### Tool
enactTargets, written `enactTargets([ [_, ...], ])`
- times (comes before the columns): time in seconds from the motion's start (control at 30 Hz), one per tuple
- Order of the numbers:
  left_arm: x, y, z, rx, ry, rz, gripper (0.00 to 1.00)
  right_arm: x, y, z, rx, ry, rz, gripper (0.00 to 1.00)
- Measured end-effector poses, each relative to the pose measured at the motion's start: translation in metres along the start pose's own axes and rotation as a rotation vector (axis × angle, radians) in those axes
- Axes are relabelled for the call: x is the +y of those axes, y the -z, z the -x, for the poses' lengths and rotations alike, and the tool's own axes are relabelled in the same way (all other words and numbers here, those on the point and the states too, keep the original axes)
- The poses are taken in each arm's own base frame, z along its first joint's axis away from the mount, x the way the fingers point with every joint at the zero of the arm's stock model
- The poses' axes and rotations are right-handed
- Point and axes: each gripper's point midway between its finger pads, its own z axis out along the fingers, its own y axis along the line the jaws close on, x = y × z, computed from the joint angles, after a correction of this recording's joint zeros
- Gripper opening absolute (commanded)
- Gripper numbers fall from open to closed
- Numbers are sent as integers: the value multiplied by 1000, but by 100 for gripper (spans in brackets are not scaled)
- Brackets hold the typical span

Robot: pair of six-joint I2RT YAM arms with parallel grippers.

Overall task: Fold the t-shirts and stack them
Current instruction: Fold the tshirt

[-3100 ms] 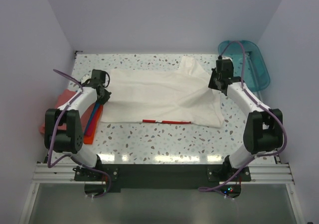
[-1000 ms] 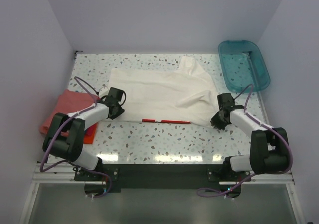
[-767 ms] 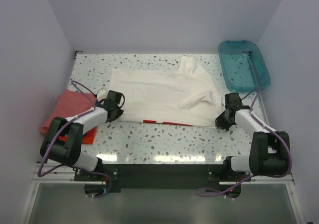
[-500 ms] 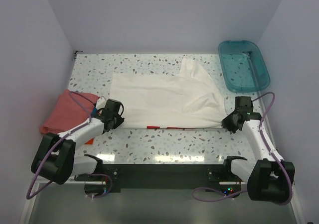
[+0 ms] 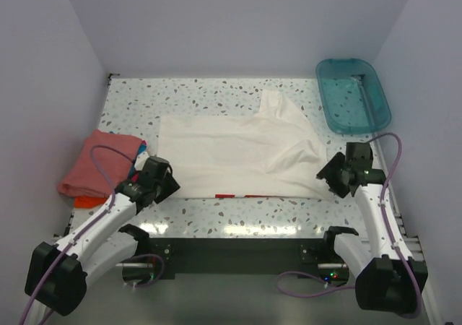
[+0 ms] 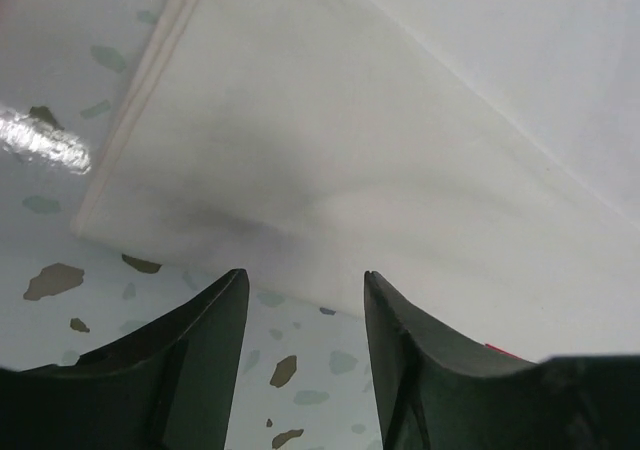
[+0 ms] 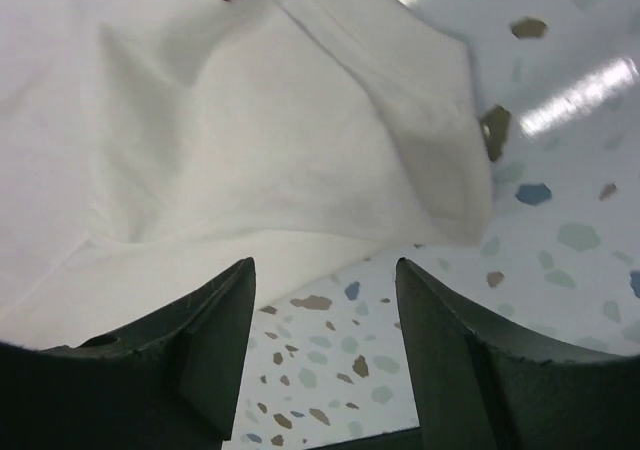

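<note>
The large white t-shirt [image 5: 238, 152] lies spread flat mid-table, with slivers of red print [image 5: 242, 194] along its near hem. My left gripper [image 5: 171, 185] stands open just off the shirt's near-left corner. In the left wrist view that gripper [image 6: 305, 290] has only bare table between its fingers, and the shirt's [image 6: 350, 140] hem lies beyond the tips. My right gripper [image 5: 326, 175] stands open off the near-right corner. In its wrist view the gripper [image 7: 325, 270] is empty, with the shirt [image 7: 230, 120] rumpled ahead of it. Folded salmon-pink [image 5: 101, 162], orange-red [image 5: 86, 201] and blue [image 5: 137, 163] tees are piled at the left.
A teal translucent tub [image 5: 352, 94] sits at the back right corner. Speckled tabletop [image 5: 238, 213] shows in front of the shirt, up to the near metal rail. Pale walls close in the left, right and back sides.
Both grippers drew the shirt's near edge toward the front, then opened and let go. Both arms have backed off toward the near corners.
</note>
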Motion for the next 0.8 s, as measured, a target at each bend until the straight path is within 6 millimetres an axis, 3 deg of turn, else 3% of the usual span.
enactTargets([
  [0.13, -37, 9, 18, -13, -95, -101, 61, 44, 5, 23, -72, 99, 163, 63],
  [0.23, -84, 10, 38, -17, -176, -197, 62, 93, 6, 40, -109, 233, 214, 60],
  [0.33, -125, 5, 50, -14, -251, -287, 63, 148, -11, 55, -123, 351, 218, 56],
  [0.47, -149, -5, 52, 14, -343, -332, 63, 200, -38, 66, -170, 491, 163, 48],
  [0.67, -156, -17, 47, 58, -426, -345, 63, 235, -71, 71, -191, 624, 98, 42],
  [0.8, -155, -21, 38, 91, -440, -362, 63, 227, -95, 61, -154, 695, 26, 41],
])
